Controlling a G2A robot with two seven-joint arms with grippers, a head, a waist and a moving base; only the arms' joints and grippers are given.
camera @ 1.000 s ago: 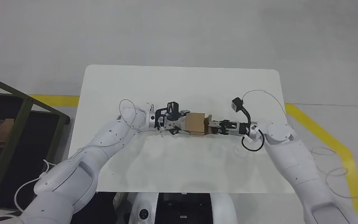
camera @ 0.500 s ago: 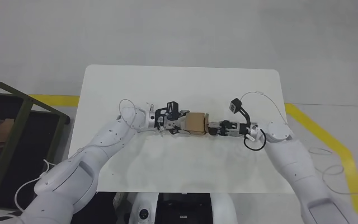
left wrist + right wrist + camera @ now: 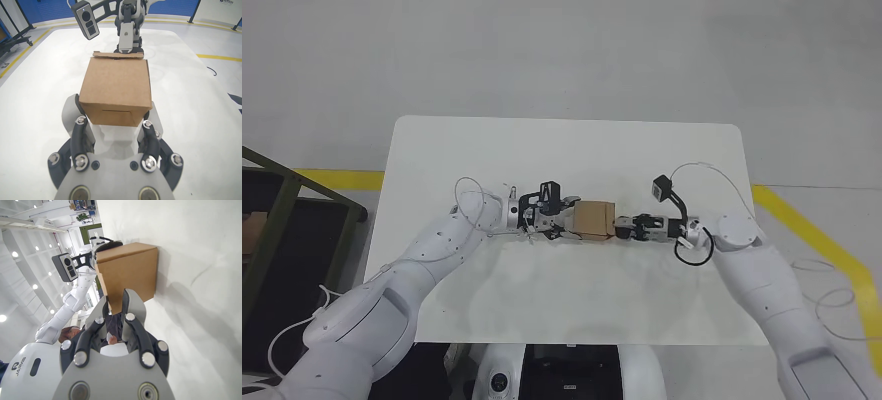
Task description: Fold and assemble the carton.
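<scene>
At mid-table (image 3: pixel 492 300) sits the carton (image 3: pixel 592 217), clamped at one end by the left gripper (image 3: pixel 114 104). At the other end the right gripper (image 3: pixel 115 299), drawn narrow, is at the end flap (image 3: pixel 117 55) without pinching it. Closing this end looks like the step in hand, and next the flap needs tucking inward.

The brown cardboard carton (image 3: pixel 115 83) is matt and fibrous, its flap edge raw. The white tabletop (image 3: pixel 37 94) looks smooth, faintly scuffed. The fingers (image 3: pixel 68 108) of the left gripper (image 3: pixel 115 111) are satin grey metal, lined in black rubbery material.
</scene>
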